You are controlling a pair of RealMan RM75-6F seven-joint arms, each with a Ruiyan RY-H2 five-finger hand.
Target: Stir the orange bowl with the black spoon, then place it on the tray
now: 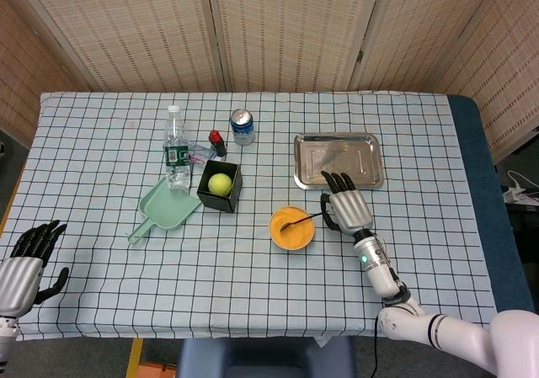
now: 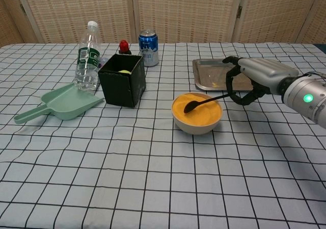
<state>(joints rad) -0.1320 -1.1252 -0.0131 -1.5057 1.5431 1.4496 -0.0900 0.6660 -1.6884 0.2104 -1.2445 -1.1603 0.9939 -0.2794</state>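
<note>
Spoon point(image 2: 201, 102) in bowl point(image 2: 196, 121), before tray point(image 2: 206, 75)

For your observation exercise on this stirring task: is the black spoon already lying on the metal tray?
No. The black spoon has its head in the orange bowl, held by the right robot hand; the tray holds nothing.
</note>
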